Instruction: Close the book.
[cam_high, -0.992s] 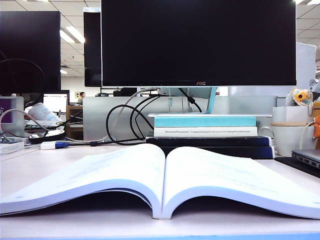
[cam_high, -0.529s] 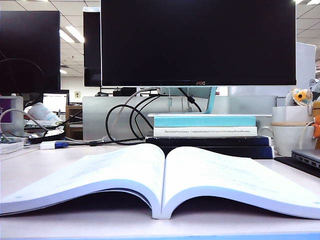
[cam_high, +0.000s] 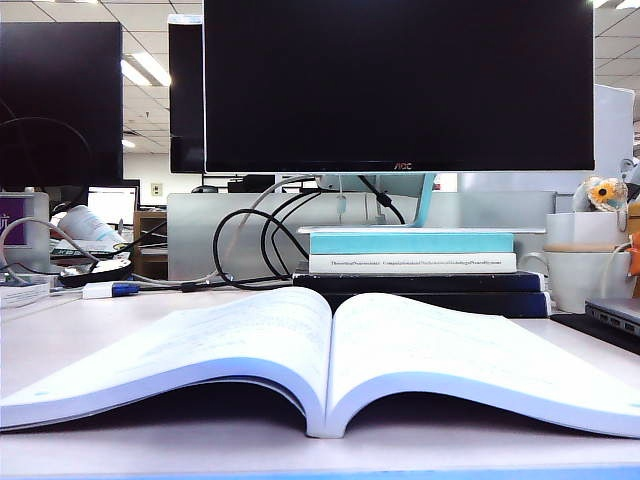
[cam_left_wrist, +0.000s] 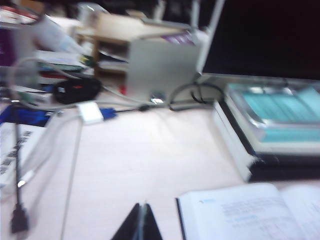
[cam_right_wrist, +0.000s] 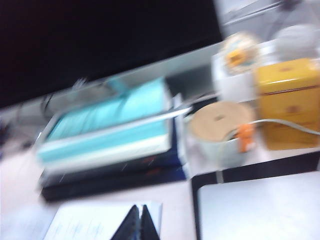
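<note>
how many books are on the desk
4: the open book at the front, and behind it the teal-and-white book stacked on two dark books. Both grippers hover shut.

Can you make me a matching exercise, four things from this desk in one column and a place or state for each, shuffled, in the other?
Things:
1. book
2. teal-and-white book
3. left gripper
4. mug

Descriptions:
A. capped with a round wooden lid
B. lying open, pages up
C. fingers pressed together, above the table by a page corner
D. on top of the dark books

Pairs: 1-B, 2-D, 3-C, 4-A
</note>
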